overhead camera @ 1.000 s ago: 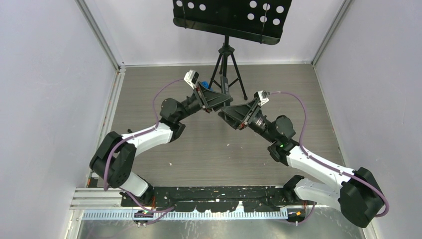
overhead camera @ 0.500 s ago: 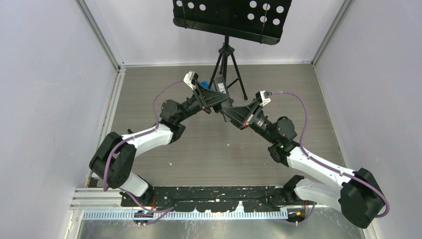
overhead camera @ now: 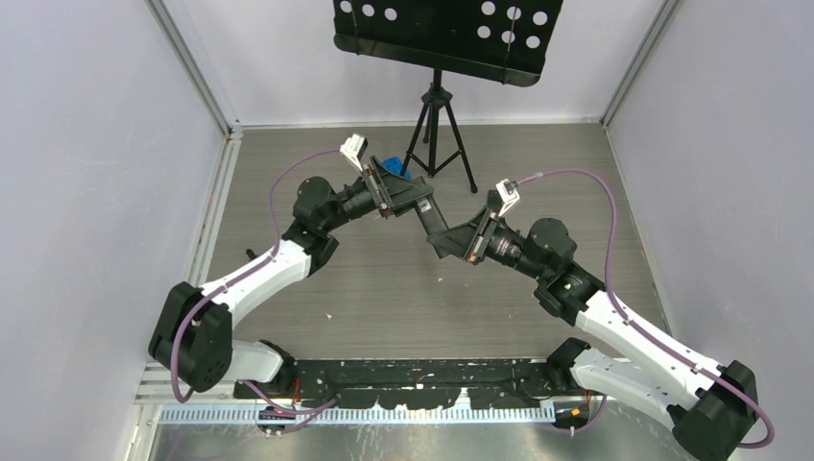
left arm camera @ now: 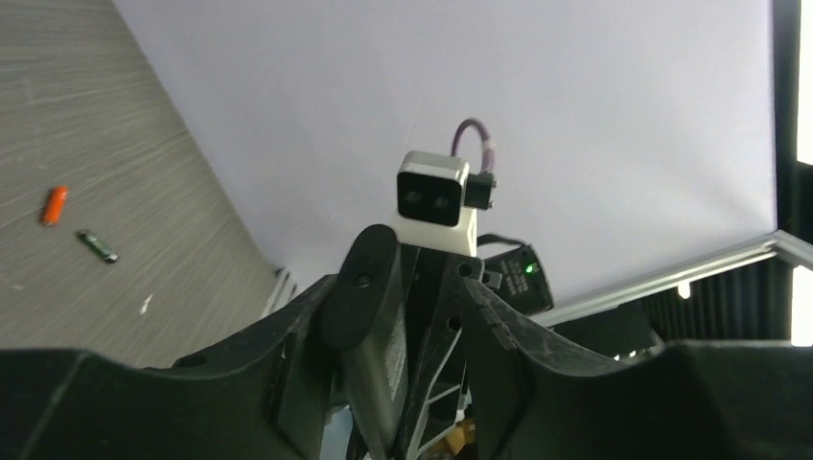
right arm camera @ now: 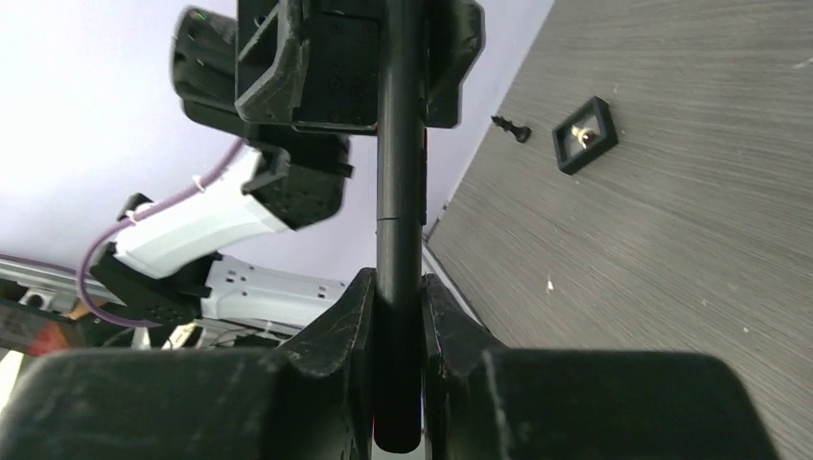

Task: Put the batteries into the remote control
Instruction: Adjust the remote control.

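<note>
slim matte-black remote control (right arm camera: pixel 398 220) pinched edge-on in right gripper (right arm camera: pixel 398 287), left gripper (right arm camera: pixel 398 105) round its far end, can't tell if clamped

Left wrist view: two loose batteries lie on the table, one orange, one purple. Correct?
Not quite. The orange battery is there, but the second battery is dark greenish, not purple. Both lie loose on the table in the left wrist view.
</note>
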### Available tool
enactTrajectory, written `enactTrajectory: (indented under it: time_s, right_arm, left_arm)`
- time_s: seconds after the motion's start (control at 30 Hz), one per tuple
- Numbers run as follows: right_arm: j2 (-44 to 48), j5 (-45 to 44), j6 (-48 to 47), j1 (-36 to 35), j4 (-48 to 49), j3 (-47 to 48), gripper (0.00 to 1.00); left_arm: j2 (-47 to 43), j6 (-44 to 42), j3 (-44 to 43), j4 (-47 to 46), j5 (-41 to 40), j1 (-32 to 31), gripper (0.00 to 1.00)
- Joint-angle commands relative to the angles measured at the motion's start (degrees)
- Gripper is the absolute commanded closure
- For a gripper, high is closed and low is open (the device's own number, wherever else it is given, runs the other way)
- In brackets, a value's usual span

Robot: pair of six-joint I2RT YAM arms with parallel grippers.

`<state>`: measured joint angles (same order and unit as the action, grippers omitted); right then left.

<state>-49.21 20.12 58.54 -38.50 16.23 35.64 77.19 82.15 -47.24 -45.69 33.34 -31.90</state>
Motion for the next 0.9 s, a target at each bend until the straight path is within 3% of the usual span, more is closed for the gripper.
enactTrajectory:
  time_s: [0.0, 0.1, 0.27, 0.43, 0.5, 0.53, 0.6, 0.7, 0.87]
  right_arm:
    - [0.0, 2.3, -5.8, 0.0, -4.7, 3.2, 1.0]
    - [-0.5, 2.0, -5.7, 0.0, -4.6, 3.6, 1.0]
    - [-1.8, 3.7, -2.3, 0.1, -0.6, 3.3, 1.0]
    - [-2.2, 2.8, 1.2, 0.4, 1.4, 2.6, 1.0]
    - [-1.6, 0.1, 2.3, 0.4, 1.1, 2.1, 0.99]
    - [-1.5, -1.4, 3.1, 0.4, 1.0, 1.9, 0.93]
    - [-2.8, -3.4, 6.9, 0.2, 4.9, 0.7, 0.71]
    - [-6.5, -5.8, 14.3, -0.3, 14.6, -1.7, 0.51]
    - [-7.5, -14.0, 14.8, -2.1, 16.6, -1.9, 0.47]
  left_arm:
    - [-2.4, -7.7, -4.4, 12.1, 7.2, 0.2, 0.57]
    - [-3.3, -9.2, -4.9, 14.5, 10.3, 0.3, 0.66]
    - [-3.1, -10.3, -5.8, 14.6, 16.2, 0.3, 0.69]
    - [-3.4, -10.4, -6.1, 13.3, 17.5, 0.3, 0.96]
    - [-3.6, -10.4, -6.1, 13.0, 16.7, 0.3, 1.0]
    - [-3.8, -10.3, -5.9, 12.7, 15.8, 0.3, 1.0]
    - [-4.1, -9.9, -5.5, 12.1, 12.7, 0.4, 1.0]
    - [-4.0, -8.3, -4.4, 11.0, 7.9, 0.3, 1.0]
    - [-3.2, -3.2, -1.7, 6.6, 1.7, 0.3, 1.0]
